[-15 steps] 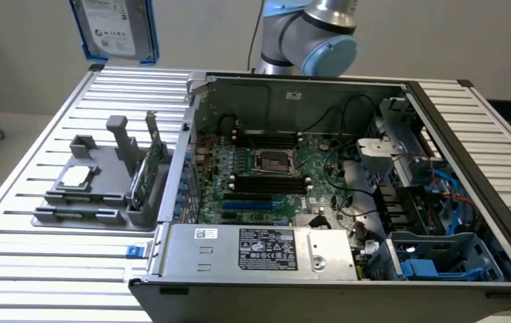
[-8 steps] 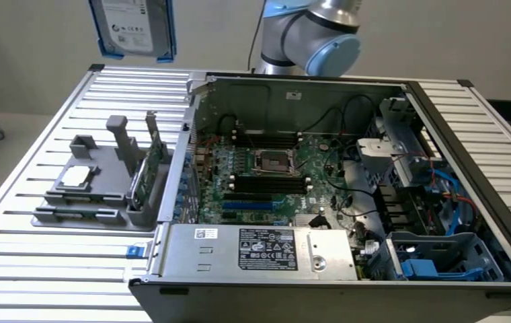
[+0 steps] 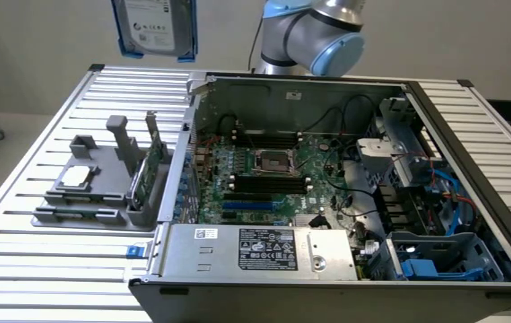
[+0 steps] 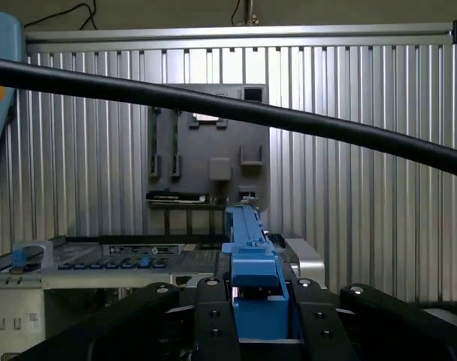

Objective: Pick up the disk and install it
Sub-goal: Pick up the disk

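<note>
The disk, a silver-grey drive with a white label in a blue carrier frame, hangs upright high above the table's far edge at the exterior view's left. It is well clear of the table surface. In the wrist view I see the disk's blue carrier edge running straight out from between my black fingers. My gripper is shut on the disk. The robot arm stands behind the open computer case.
Below the disk, a grey fixture holds a small silver chip and an upright green card. The case has blue drive bays at its near right corner. A black cable crosses the wrist view.
</note>
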Motion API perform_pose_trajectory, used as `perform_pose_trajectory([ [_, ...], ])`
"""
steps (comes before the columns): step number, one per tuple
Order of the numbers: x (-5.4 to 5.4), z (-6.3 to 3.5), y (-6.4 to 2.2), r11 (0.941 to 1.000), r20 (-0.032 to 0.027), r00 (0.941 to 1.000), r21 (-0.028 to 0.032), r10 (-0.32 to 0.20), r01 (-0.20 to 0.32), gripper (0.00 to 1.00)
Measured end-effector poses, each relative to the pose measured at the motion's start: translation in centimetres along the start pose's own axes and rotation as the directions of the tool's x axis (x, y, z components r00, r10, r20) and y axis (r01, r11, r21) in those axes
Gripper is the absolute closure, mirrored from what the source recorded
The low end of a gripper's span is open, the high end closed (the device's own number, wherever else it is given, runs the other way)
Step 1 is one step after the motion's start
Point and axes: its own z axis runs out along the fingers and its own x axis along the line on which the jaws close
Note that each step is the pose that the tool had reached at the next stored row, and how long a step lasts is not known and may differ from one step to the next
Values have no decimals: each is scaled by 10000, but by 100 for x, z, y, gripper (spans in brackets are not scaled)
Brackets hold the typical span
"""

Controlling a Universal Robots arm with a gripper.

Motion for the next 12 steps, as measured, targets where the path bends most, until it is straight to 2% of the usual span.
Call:
perform_pose_trajectory([
  [12,232,-81,-520,10000,0,10000,-69,0,0,67],
])
